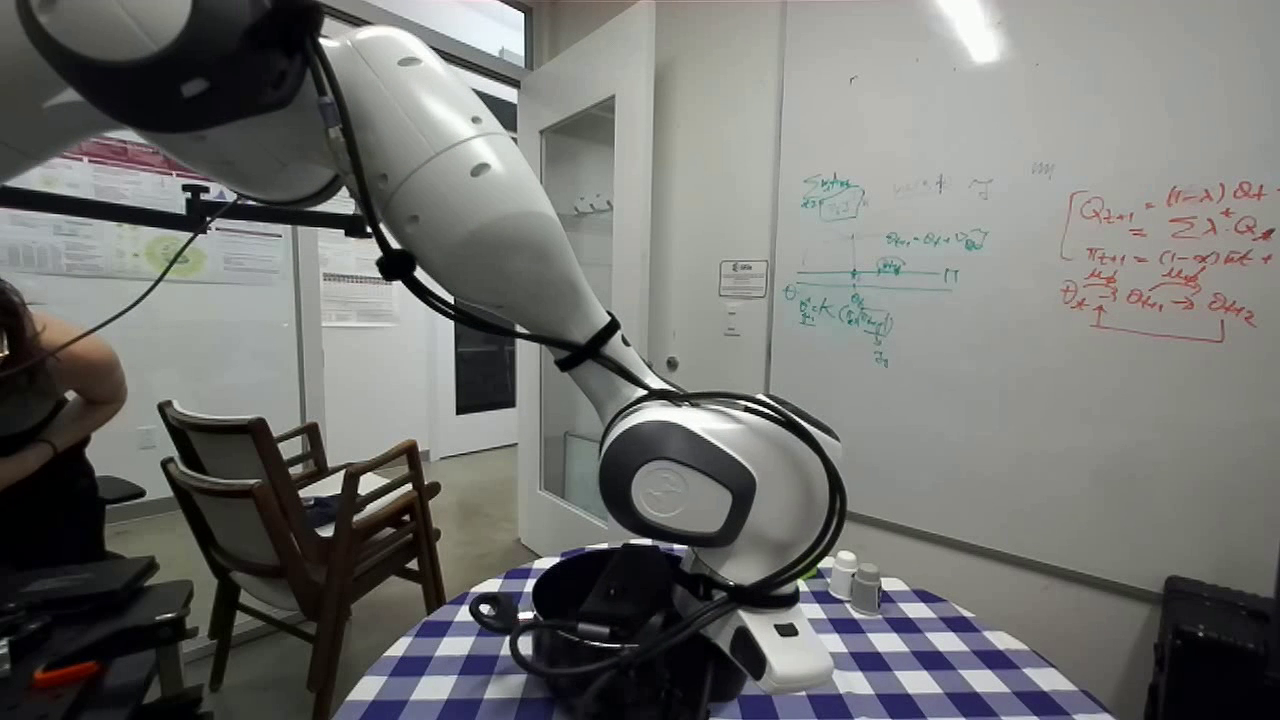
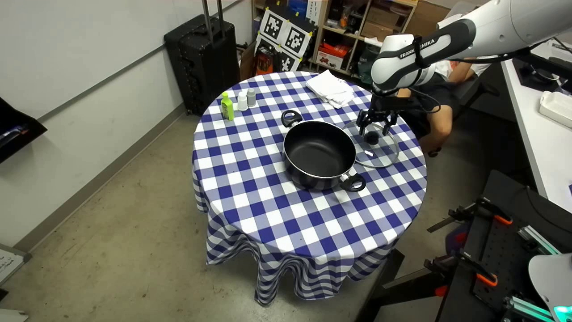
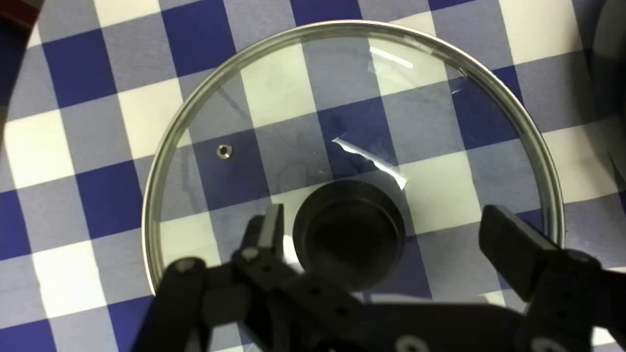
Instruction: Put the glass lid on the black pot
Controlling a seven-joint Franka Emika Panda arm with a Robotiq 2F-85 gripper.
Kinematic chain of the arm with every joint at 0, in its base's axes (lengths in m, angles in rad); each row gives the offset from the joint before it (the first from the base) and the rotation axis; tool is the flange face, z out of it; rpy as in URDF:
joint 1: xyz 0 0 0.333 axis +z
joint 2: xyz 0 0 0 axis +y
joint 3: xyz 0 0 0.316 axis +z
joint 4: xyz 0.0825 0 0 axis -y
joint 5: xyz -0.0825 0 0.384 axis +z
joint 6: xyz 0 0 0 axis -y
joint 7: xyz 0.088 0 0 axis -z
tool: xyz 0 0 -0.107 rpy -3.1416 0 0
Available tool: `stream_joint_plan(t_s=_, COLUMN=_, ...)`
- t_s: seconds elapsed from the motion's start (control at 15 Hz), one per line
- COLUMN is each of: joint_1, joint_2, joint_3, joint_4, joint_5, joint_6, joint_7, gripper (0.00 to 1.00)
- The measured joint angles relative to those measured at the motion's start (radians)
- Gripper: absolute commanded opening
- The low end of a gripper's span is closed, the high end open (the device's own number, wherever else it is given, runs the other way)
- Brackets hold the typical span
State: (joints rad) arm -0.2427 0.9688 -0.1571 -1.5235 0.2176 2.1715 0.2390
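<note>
The glass lid [image 2: 380,154] lies flat on the checkered tablecloth beside the black pot [image 2: 319,150], its near edge partly behind the pot's rim in that exterior view. The lid fills much of the wrist view [image 3: 357,122], with its black knob [image 3: 348,230] up. The pot is open and empty inside, with two side handles; in an exterior view [image 1: 565,585] the arm partly covers it and the lid is hidden. My gripper [image 2: 374,127] is above the lid. Its fingers are wide apart in the wrist view [image 3: 381,220], with the knob between them, closer to the left finger; no contact shows.
A green bottle [image 2: 227,106], a white bottle [image 2: 242,101] and a grey bottle [image 2: 251,97] stand near the table's far edge. A folded white cloth [image 2: 330,88] lies at the back. A person [image 2: 440,112] sits close to the round table [image 2: 286,214] behind the arm.
</note>
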Motion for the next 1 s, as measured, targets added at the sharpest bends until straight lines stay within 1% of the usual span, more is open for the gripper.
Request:
stream_joint_plan(t_s=0.4, joint_1=-0.014, joint_2=0.052, joint_3=-0.003, joint_4=0.037, joint_5=0.001, joint_6=-0.015, joint_7=0.039, gripper=1.00)
stream_joint_plan(t_s=0.87, joint_1=-0.029, joint_2=0.058, joint_3=-0.004, joint_4=0.062, joint_5=0.005, joint_6=-0.015, joint_7=0.050, gripper=1.00)
stream_joint_plan(t_s=0.93, joint_1=-0.029, joint_2=0.058, joint_3=-0.004, joint_4=0.067, joint_5=0.006, joint_6=-0.015, joint_7=0.050, gripper=0.99)
stream_joint_plan(t_s=1.0, joint_1=-0.029, joint_2=0.058, joint_3=-0.003, joint_4=0.072, joint_5=0.006, joint_6=-0.015, joint_7=0.050, gripper=0.74)
